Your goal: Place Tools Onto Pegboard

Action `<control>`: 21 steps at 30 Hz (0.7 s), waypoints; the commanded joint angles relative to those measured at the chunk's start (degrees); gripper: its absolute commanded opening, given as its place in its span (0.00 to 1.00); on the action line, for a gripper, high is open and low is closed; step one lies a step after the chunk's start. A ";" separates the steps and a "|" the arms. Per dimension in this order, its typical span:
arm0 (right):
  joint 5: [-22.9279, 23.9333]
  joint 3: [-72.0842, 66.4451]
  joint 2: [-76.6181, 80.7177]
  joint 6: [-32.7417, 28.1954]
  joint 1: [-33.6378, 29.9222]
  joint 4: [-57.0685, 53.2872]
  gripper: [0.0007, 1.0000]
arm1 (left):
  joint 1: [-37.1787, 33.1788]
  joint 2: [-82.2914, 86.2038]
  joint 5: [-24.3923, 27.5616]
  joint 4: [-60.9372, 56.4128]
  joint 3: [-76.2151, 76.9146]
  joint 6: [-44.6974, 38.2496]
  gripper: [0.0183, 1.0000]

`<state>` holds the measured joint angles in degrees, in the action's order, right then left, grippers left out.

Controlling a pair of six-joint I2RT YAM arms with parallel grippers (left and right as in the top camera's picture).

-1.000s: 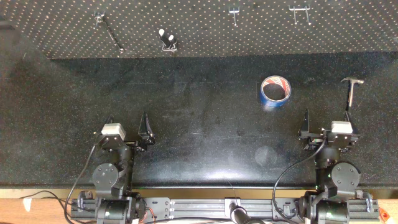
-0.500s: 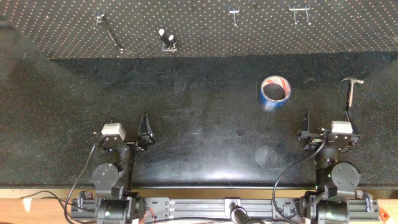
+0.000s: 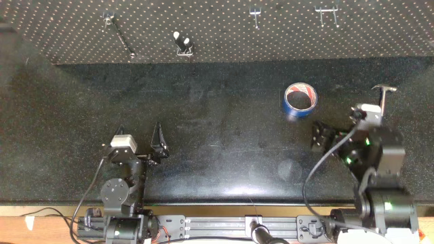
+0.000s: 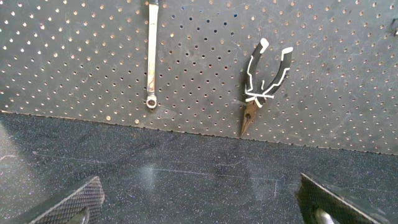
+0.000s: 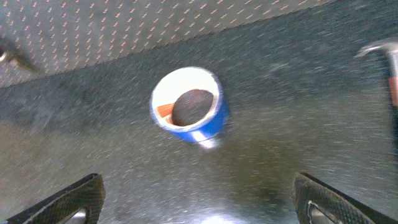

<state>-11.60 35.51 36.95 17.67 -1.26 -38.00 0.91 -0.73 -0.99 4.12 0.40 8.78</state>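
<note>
Nearest the bases, the left end effector (image 3: 139,139) sits well above the bench (image 3: 217,108) with its fingers spread wide and nothing between them. It is parked facing the pegboard (image 3: 271,34), probably because its side of the job looks finished. The right end effector (image 5: 199,208) is also wide and empty, angled down at the roll of blue tape (image 5: 189,109), so I judge the tape to be its next pick. The broad opening suits a grip across the roll's rim.

Farther out, the tape lies flat on the bench, core hole up. The hammer (image 3: 382,102) lies well to its right, head toward the board.

Farthest away, the wrench (image 4: 151,53) and the pliers (image 4: 264,81) already hang on the pegboard. Two bare hooks (image 3: 255,13) (image 3: 327,12) on the right half wait for the remaining tools.

A second ago the right arm sat folded like the left one. It has since lifted and swung inward toward the tape, while the left arm, the tape and the hammer have not shifted
</note>
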 commanded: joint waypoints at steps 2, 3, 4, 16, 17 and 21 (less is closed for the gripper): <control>-1.36 10.34 14.10 2.40 7.15 -4.04 0.98 | -0.20 0.52 0.63 0.42 -0.09 -0.92 1.00; -0.50 12.17 17.00 3.34 8.31 -5.22 0.98 | -0.20 0.52 0.63 0.44 -0.09 -0.92 1.00; -0.42 14.14 20.35 3.32 9.33 -6.47 0.98 | -0.20 0.52 0.63 0.44 -0.09 -0.92 1.00; 11.17 38.60 56.85 7.39 18.82 -18.25 0.98 | -0.20 0.52 0.63 0.44 -0.09 -0.92 1.00; 10.99 41.24 59.63 7.85 18.82 -20.17 0.98 | -0.20 0.52 0.63 0.44 -0.09 -0.92 1.00; 10.49 50.71 67.71 8.00 18.51 -26.64 0.98 | -0.20 0.52 0.63 0.44 -0.09 -0.92 1.00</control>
<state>-1.58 82.43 102.19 24.64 17.21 -63.55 0.91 -0.64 -0.99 4.10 0.40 8.78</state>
